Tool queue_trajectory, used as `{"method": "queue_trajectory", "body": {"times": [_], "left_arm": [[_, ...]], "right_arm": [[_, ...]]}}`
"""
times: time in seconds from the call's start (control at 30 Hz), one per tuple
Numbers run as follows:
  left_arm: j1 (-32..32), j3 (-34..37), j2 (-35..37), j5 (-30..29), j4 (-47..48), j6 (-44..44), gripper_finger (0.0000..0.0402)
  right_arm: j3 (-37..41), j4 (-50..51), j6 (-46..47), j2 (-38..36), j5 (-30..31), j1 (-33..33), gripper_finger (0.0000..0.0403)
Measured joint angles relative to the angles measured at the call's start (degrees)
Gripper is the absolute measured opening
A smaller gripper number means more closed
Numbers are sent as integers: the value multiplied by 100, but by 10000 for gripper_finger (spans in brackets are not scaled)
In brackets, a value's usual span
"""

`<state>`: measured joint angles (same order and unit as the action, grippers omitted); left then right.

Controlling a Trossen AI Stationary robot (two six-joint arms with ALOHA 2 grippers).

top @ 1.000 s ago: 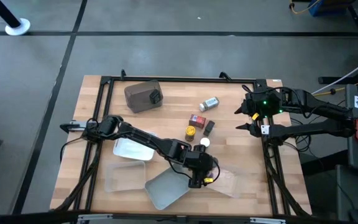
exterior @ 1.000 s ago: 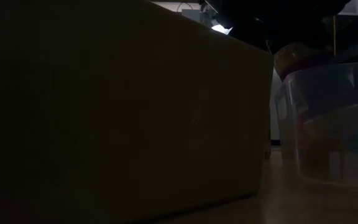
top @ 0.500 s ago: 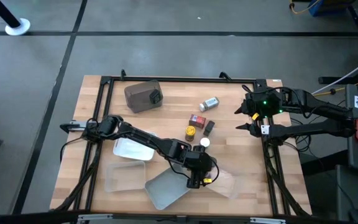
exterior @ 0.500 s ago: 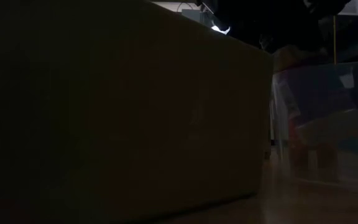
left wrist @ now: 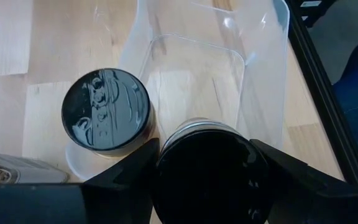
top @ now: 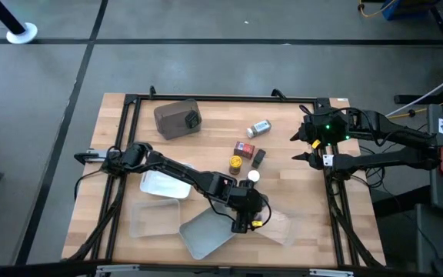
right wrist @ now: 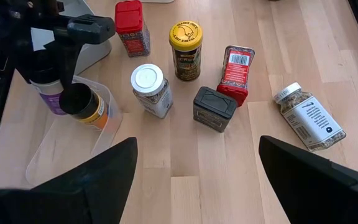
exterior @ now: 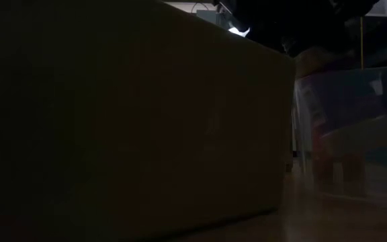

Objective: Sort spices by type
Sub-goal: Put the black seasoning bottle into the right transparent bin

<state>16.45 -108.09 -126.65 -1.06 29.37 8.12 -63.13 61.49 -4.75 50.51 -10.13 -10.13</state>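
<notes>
Between the fingers of the left hand (left wrist: pixel 207 177), gripped tight, sits a dark-lidded jar (left wrist: pixel 207 171), held over the near end of the clear tray (left wrist: pixel 253 68), touching a second dark-lidded jar (left wrist: pixel 106 110) already standing in it. Beyond that hand, unsorted on the tabletop (right wrist: pixel 241 180): red-lidded jar (right wrist: pixel 129 28), yellow-lidded jar (right wrist: pixel 186 50), white-lidded jar (right wrist: pixel 150 91), black box (right wrist: pixel 214 109), red box (right wrist: pixel 236 66), and a toppled jar (right wrist: pixel 307 116). Off at the tabletop's edge, well apart from all of it, waits the right hand (top: pixel 304 145), fingers spread; judging by the count, sorting looks barely begun.

The yellow lid of the dark glass spice jar (right wrist: pixel 186 50) carries a ring of print. The red box (right wrist: pixel 236 73) shows a white barcode label, its digits unreadable.
</notes>
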Motion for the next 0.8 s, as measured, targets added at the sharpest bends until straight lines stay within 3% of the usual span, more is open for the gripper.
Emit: {"method": "queue_trajectory", "body": {"times": [0.8], "left_arm": [[-4,2,-275,0,-298,146,210]], "right_arm": [[-2,59,0,-1,0,-2,335]]}}
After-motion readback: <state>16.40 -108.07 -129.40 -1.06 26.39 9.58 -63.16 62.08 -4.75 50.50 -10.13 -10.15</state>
